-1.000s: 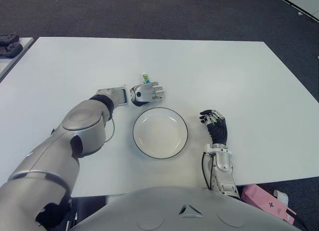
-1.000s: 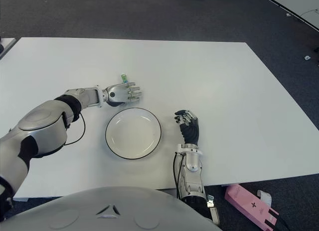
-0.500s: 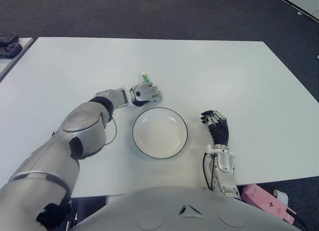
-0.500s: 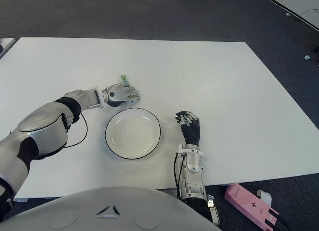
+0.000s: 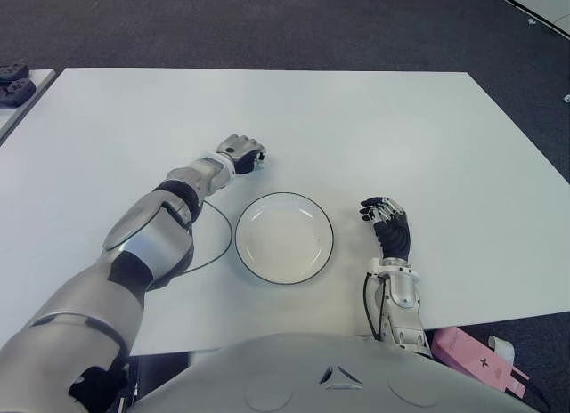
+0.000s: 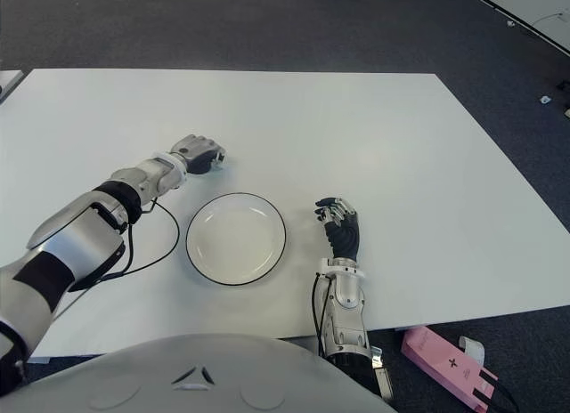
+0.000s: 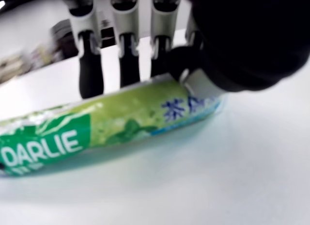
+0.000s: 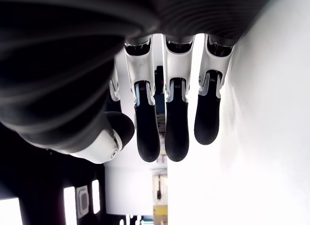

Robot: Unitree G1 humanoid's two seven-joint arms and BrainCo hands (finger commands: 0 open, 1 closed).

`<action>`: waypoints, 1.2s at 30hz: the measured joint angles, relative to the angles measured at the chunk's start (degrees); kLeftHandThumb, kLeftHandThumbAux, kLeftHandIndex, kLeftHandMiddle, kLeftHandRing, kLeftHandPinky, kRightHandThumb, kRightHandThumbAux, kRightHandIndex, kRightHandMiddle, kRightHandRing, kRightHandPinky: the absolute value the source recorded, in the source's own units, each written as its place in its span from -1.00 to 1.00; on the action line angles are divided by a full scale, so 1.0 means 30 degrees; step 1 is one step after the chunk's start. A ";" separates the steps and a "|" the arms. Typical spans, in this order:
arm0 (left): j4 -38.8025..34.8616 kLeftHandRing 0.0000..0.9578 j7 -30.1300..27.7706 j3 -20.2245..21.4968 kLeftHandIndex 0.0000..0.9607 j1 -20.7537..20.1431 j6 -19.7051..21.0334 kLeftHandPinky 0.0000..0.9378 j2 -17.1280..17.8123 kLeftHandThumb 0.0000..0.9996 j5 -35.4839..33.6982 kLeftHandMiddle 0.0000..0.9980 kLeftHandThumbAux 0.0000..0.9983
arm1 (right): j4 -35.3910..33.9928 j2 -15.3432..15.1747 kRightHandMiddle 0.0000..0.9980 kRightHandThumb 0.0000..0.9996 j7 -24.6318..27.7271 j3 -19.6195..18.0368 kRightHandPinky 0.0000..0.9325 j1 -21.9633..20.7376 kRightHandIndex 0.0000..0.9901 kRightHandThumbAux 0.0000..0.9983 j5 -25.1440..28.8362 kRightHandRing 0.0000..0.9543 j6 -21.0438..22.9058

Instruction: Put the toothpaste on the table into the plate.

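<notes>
The plate [image 5: 284, 237] is empty, so the main part of the task is not yet done; I judge that only the grasp is now being made. The toothpaste [image 7: 101, 125] lies flat on the white worktop [image 5: 401, 128], at about 11 o'clock from the plate and a little apart from its rim. In the eye views it is hidden under the left hand [image 5: 241, 152]. The left wrist view shows this hand curled over the green tube, with the fingers [image 7: 91, 65] behind it and the thumb pressing on its near end, so the hand is closed around the toothpaste, though the tube seems not lifted. What is left is to raise it, carry it toward 5 o'clock and release it in the plate. The left arm is stretched forward, wrist low. The right hand [image 5: 389, 227] is idle at 3 o'clock of the plate, fingers relaxed and holding nothing.
</notes>
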 measured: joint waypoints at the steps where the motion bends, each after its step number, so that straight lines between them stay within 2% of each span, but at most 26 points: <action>1: -0.0008 0.35 -0.0507 0.0678 -0.18 0.0122 0.0215 0.36 -0.0046 0.67 -0.0622 0.07 0.35 | -0.0009 -0.0002 -0.04 0.42 0.0002 -0.0005 0.04 -0.0001 -0.13 0.46 0.0022 0.02 0.0024; 7: -0.0080 0.46 -0.2451 0.2918 -0.18 0.0675 0.1183 0.51 -0.0179 0.67 -0.2656 0.10 0.35 | -0.0035 -0.0064 -0.04 0.43 0.0062 -0.0006 0.04 0.0004 -0.13 0.46 0.0065 0.03 0.0068; 11: -0.0125 0.50 -0.3854 0.4064 -0.19 0.0822 0.1489 0.52 -0.0196 0.67 -0.3606 0.10 0.36 | -0.0031 -0.0130 -0.04 0.43 0.0169 -0.0009 0.03 -0.0046 -0.13 0.46 0.0113 0.03 0.0153; 18: -0.0365 0.50 -0.5509 0.5526 -0.16 0.1062 0.1797 0.46 -0.0041 0.68 -0.4780 0.10 0.35 | -0.0013 -0.0222 -0.05 0.43 0.0299 -0.0022 0.03 -0.0078 -0.13 0.46 0.0179 0.02 0.0155; 27: -0.0725 0.47 -0.6656 0.6559 -0.13 0.1248 0.1846 0.44 0.0320 0.68 -0.5610 0.10 0.35 | 0.0033 -0.0315 -0.05 0.43 0.0345 -0.0021 0.04 -0.0120 -0.13 0.46 0.0171 0.03 0.0154; 36: -0.0928 0.49 -0.7450 0.8272 -0.11 0.1660 0.1840 0.53 0.0614 0.69 -0.7036 0.09 0.34 | 0.0030 -0.0423 -0.04 0.43 0.0345 0.0012 0.02 -0.0121 -0.13 0.46 0.0157 0.02 0.0158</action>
